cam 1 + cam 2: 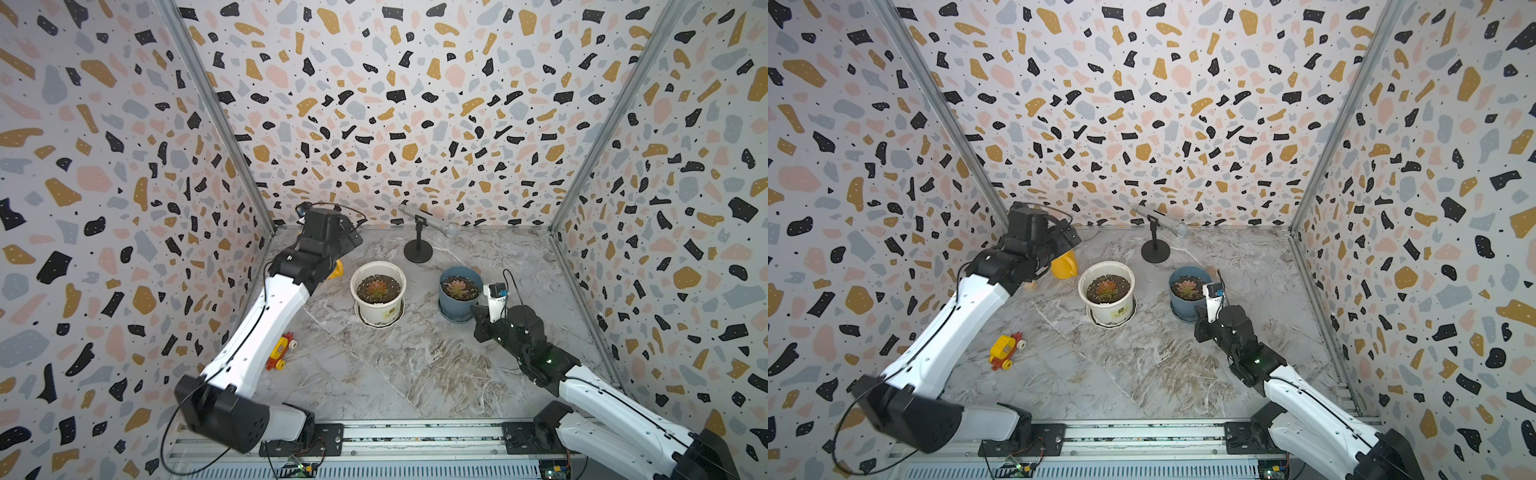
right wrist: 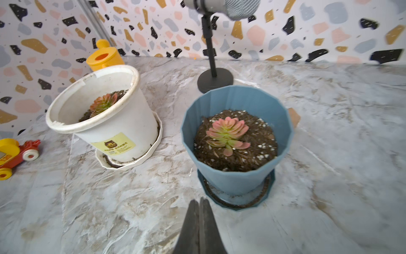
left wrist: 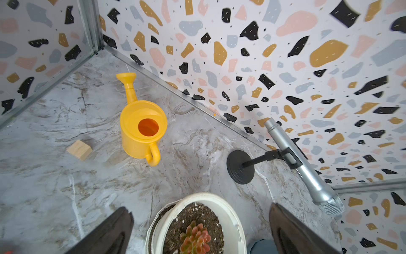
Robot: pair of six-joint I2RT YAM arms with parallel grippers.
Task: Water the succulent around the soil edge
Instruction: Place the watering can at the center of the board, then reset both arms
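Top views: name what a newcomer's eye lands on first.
Two planted pots stand side by side mid-table: a white pot and a blue pot. A bright yellow watering can stands near the back left corner, and a silver microphone stands by the back wall.

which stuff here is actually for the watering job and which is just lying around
For the job:
- watering can
- white pot, planted
- blue pot, planted

Just lying about:
- mic on its stand
- toy car
- block
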